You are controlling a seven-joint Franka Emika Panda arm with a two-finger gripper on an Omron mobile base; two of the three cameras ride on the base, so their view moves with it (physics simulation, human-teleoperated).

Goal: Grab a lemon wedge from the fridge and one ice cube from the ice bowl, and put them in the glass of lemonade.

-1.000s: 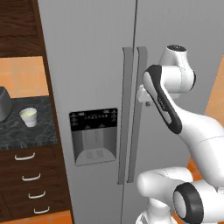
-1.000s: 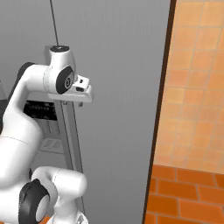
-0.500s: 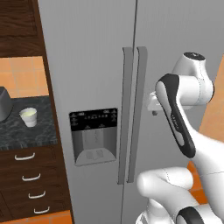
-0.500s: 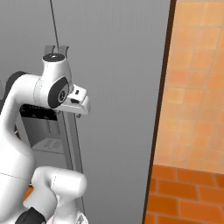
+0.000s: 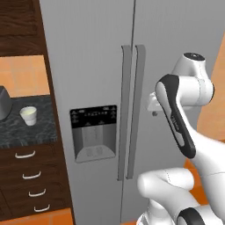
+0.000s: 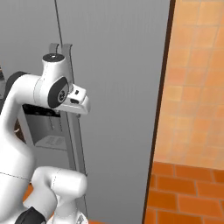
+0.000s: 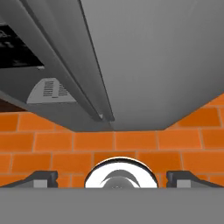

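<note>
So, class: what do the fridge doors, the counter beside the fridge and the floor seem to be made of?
Fridge: likely brushed steel, an even matte grey with soft sheen. Counter: probably polished stone, dark with pale speckles. Floor: orange tile or brick, judging by the grid of joints.

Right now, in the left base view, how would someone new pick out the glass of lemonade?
Start from the tall grey steel two-door fridge and look left to the dark speckled counter above the drawers. The glass of lemonade is the small whitish tapered cup holding pale yellow-green liquid, just right of a much larger dark rounded object at the picture's edge.
</note>
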